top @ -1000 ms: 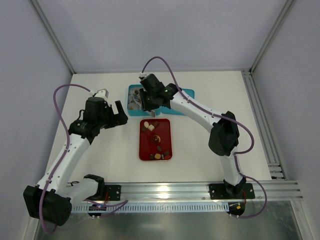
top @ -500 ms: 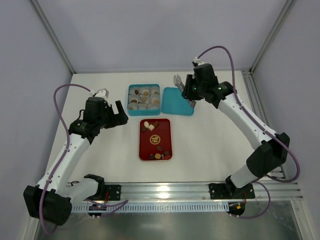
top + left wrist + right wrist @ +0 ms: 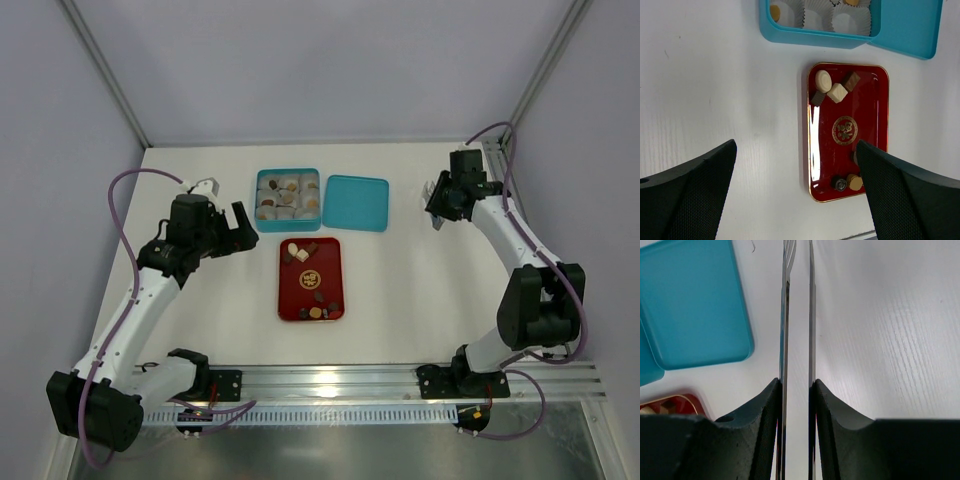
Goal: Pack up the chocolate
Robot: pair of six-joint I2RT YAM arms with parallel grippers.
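The chocolate lies as several small brown, tan and cream pieces on a red tray; some pieces also sit in paper cups inside the open blue box. In the left wrist view cream and brown pieces lie at the tray's far end, two more at its near end. My left gripper hangs open left of the tray, holding nothing. My right gripper is far right, shut on metal tongs with nothing at their tips.
The box's blue lid lies flat to the right of the box, between it and my right gripper. An aluminium rail runs along the table's right edge, close behind the right arm.
My right arm has swung from over the blue box, past the lid, out to the table's far right, carrying the tongs. The left arm has stayed still.
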